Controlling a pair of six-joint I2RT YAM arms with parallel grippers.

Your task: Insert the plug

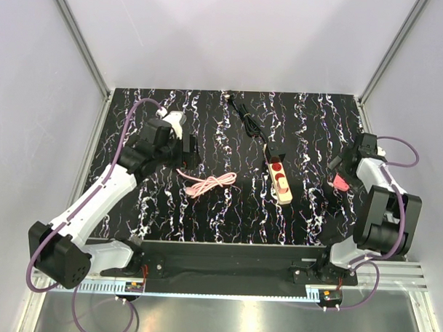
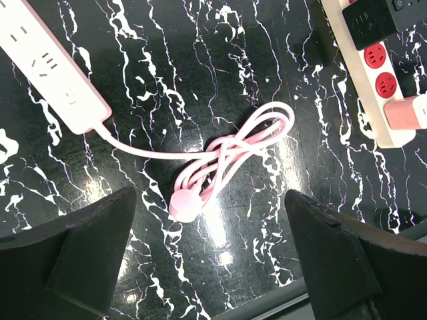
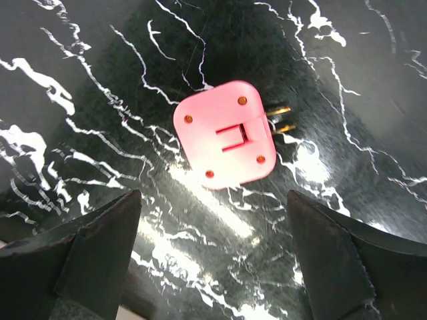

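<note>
Both fingers of the right gripper [image 3: 213, 200], spread apart, sit below the centred square pink plastic plug [image 3: 223, 137]; its brass prongs [image 3: 281, 117] point right

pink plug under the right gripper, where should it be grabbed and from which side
Grip the pink plug by its squarish body, across the two plain edges flanking the prongs, coming straight down. It lies flat on the table, prongs pointing sideways, so the prong end should stay free. The open right gripper hangs over it; its wrist probably needs turning.
</note>
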